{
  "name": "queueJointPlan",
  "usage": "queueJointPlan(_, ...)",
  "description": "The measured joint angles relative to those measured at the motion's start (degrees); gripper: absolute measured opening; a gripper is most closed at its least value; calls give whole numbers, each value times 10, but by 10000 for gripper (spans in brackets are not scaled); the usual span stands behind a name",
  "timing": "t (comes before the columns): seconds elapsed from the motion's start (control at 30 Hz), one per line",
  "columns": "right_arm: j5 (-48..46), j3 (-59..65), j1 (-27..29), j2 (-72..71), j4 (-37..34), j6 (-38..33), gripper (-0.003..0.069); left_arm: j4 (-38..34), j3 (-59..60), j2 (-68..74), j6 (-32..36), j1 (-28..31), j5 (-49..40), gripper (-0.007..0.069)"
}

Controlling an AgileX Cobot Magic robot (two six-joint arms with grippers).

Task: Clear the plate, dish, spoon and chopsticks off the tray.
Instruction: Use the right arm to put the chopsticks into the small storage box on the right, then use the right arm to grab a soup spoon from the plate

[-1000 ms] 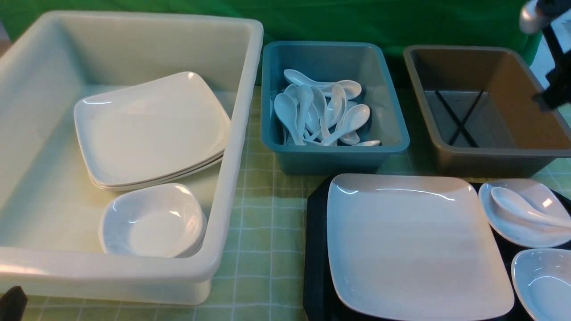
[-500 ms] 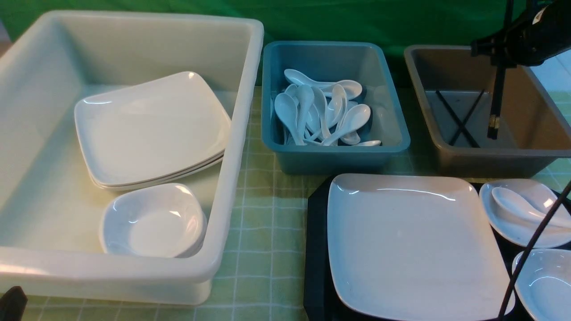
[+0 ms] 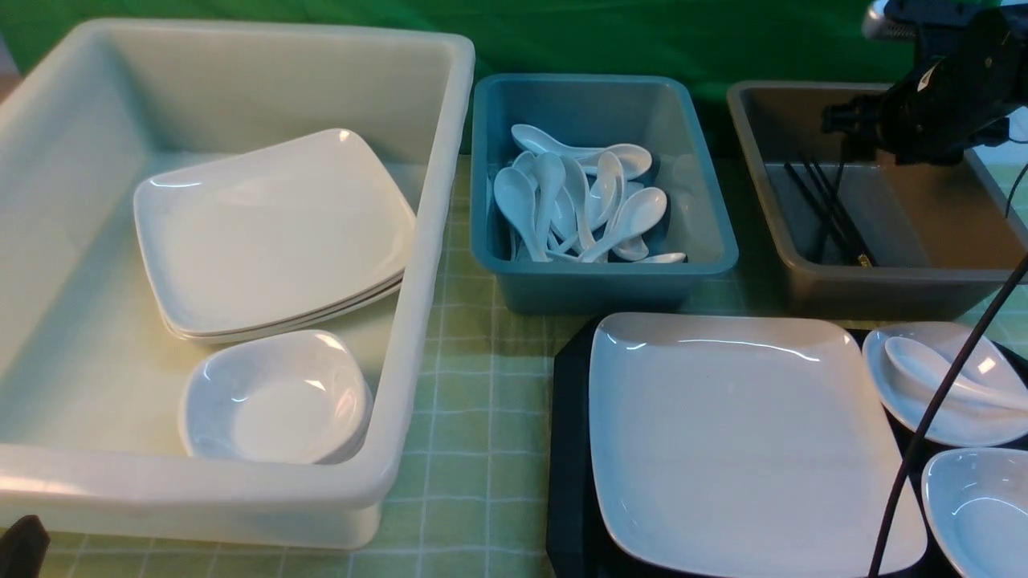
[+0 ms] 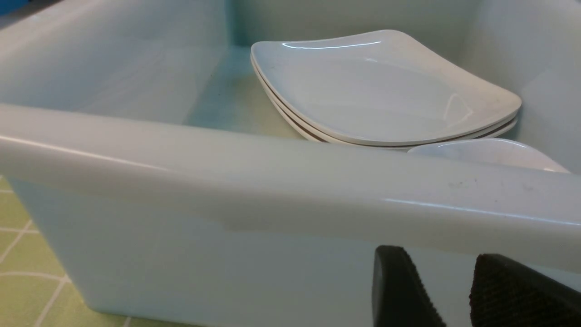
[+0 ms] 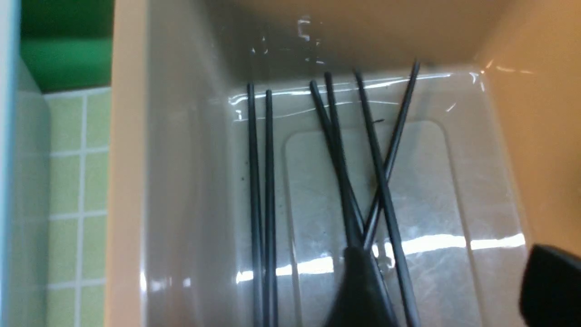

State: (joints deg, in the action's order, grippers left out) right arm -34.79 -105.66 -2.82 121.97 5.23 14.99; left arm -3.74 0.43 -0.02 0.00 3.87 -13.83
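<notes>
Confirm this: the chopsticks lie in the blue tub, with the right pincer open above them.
Wrong tub: the chopsticks lie in the grey-brown tub, as the right wrist view shows. The right pincer is open above them.

Glossy white plate [image 3: 747, 441], black plastic tray [image 3: 567, 449], smooth grey-brown plastic tub [image 3: 875, 285], smooth black chopsticks [image 5: 268, 181], green checked cloth [image 3: 482, 417].
</notes>
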Motion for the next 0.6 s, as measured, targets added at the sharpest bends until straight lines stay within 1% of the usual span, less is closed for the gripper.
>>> queueJointPlan(0.07, -26, -5, 0, -20, 0, -19, 465, 0, 0, 0, 0, 0, 0, 225)
queueJointPlan(0.1, -40, -9, 0, -30, 0, -31, 452, 0, 0, 0, 0, 0, 0, 225)
queueJointPlan(0.17, -86, -20, 0, -58, 0, -76, 392, 0, 0, 0, 0, 0, 0, 225)
queueJointPlan(0.2, -116, -28, 0, -79, 0, -116, 328, 0, 0, 0, 0, 0, 0, 225)
queueJointPlan(0.23, -150, -33, 0, -94, 2, -144, 278, 0, 0, 0, 0, 0, 0, 225)
queueJointPlan(0.3, -220, -40, 0, -128, 9, -201, 155, 0, 0, 0, 0, 0, 0, 225)
queueJointPlan(0.33, -291, -42, 0, -158, 19, -224, 61, 0, 0, 0, 0, 0, 0, 225)
queueJointPlan(0.43, -331, -15, 6, -203, 33, -233, 18, 0, 0, 0, 0, 0, 0, 225)
queueJointPlan(0.47, -334, -7, 7, -209, 34, -233, 16, 0, 0, 0, 0, 0, 0, 225)
queueJointPlan(0.6, -343, 86, 21, -256, 42, -236, 10, 0, 0, 0, 0, 0, 0, 225)
